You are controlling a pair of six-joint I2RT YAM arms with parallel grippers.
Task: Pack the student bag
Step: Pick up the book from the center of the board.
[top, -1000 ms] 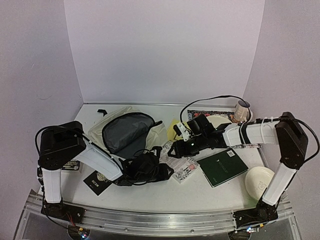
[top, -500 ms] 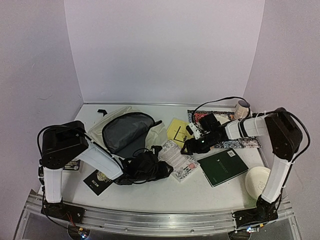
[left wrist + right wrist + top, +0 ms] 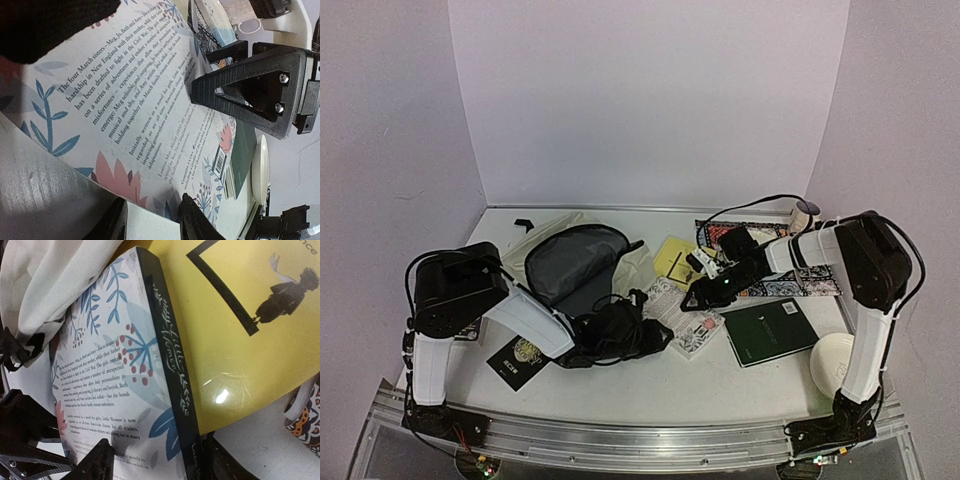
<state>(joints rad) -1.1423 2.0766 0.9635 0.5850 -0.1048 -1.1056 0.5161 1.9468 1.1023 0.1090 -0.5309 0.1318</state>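
**Novel Lined Up for the Student Bag**

From above, the student bag [image 3: 582, 262] was pictured lying open left of centre on the table [image 3: 650, 390]. Its grey lining was exposed. The left gripper [image 3: 638, 335] was in plain view at the bag's near edge. The right gripper [image 3: 705, 293] was set at the far edge of a floral paperback [image 3: 682, 322] just beside the bag. A yellow book [image 3: 672, 258], a green notebook [image 3: 770, 333] and a white dish [image 3: 840, 360] were seen lying outside the bag.

At the left wrist, the frame was filled by the paperback's back-cover blurb. The claw's fingers were shown parted, with nothing caught between them.

At the right wrist, "Little Women" could be read on the dark spine. The fingers were placed astride the spine's end, one over the cover and one beside it. Whether they were clamped on the book could not be told. Cream fabric of the bag was visible at the upper left.

The step in hand was judged to be the pick-up of the novel. A firm pinch, a lift and a short carry into the open mouth would be called for next.
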